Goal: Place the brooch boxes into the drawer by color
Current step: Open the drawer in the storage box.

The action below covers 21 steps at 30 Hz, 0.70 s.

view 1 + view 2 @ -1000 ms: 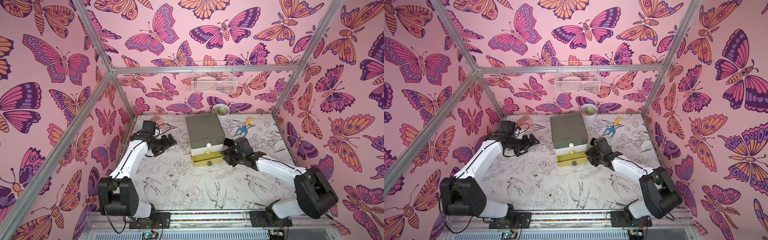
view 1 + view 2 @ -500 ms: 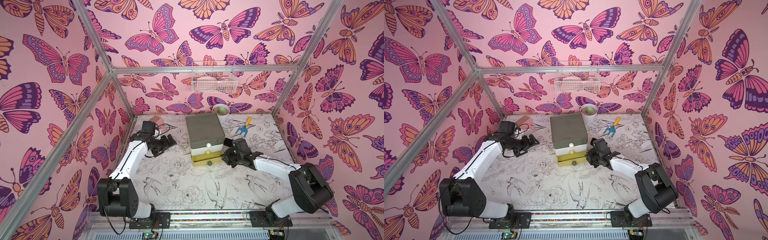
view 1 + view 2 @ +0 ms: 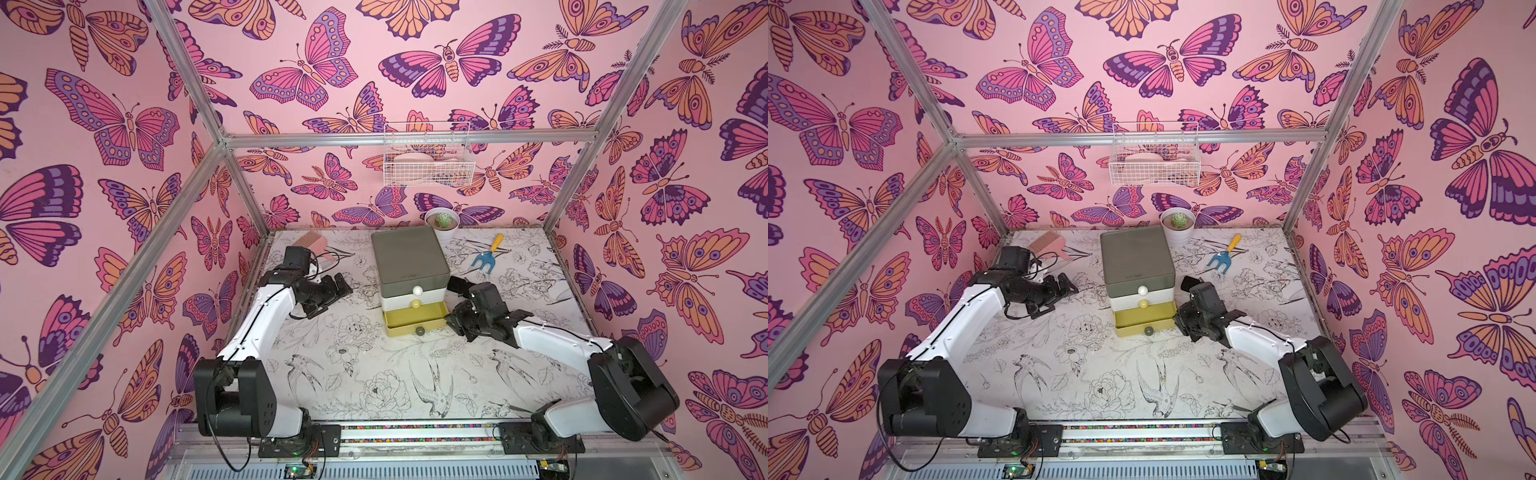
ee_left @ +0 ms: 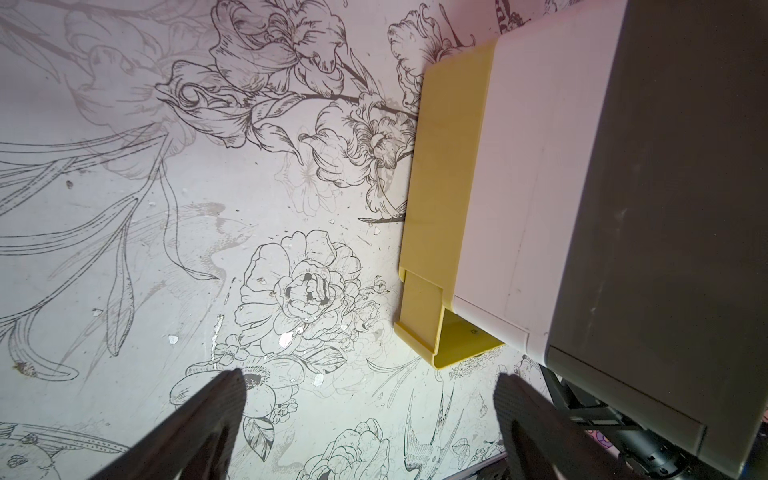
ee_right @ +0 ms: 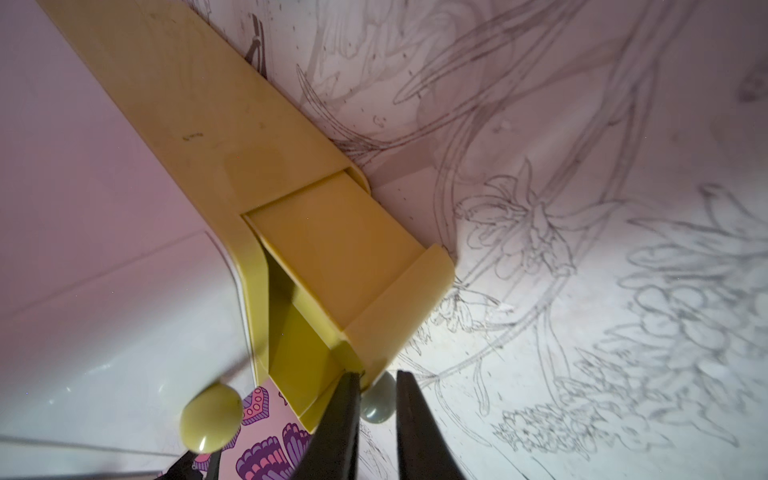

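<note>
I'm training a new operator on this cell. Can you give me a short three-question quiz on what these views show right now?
1. True or false: the drawer chest has its yellow bottom tier pulled partly out.
2. What colour is the ball knob on that tier?
3. The left gripper is: A wide open and empty; B clamped shut; C holding something.
Key: 1 true; 2 grey; 3 A.
</note>
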Tool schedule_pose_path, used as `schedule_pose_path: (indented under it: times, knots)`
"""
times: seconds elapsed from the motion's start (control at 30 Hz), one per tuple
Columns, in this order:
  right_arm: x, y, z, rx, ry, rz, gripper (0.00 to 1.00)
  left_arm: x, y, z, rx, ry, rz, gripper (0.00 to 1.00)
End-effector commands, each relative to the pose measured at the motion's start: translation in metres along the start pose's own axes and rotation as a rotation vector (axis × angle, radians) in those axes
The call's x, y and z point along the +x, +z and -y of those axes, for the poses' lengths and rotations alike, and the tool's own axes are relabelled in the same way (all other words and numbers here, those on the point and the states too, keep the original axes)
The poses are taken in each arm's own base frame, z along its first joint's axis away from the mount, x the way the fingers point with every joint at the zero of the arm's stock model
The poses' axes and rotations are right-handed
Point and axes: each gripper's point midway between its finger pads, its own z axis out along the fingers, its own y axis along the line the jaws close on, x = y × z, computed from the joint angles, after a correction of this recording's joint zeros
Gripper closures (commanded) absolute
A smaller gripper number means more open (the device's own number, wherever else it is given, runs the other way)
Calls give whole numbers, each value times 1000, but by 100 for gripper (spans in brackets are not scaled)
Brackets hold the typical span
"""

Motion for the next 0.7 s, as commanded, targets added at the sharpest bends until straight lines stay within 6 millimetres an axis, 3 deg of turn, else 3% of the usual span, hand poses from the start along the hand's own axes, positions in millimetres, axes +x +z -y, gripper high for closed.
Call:
schedule_pose_path:
  times: [0.0, 0.2, 0.4, 0.53, 0.6, 0.67]
  knots:
    - [9, -14, 24, 66, 30, -22, 78, 7, -4, -2, 4, 9, -10, 0]
    - [11, -30, 34, 47, 68, 1, 78, 9, -2, -5, 1, 12, -19, 0]
    - [-6, -35, -9, -27, 4, 68, 79, 5, -3, 0, 13, 14, -17, 0]
    - [-11, -26, -34, -43, -46, 63, 90, 3, -4, 2, 17, 16, -11, 0]
    - [-15, -23, -39, -26, -83, 64, 88, 3, -5, 2, 17, 17, -8, 0]
    - [-20, -21, -39, 8, -123, 72, 75, 4, -5, 2, 17, 15, -8, 0]
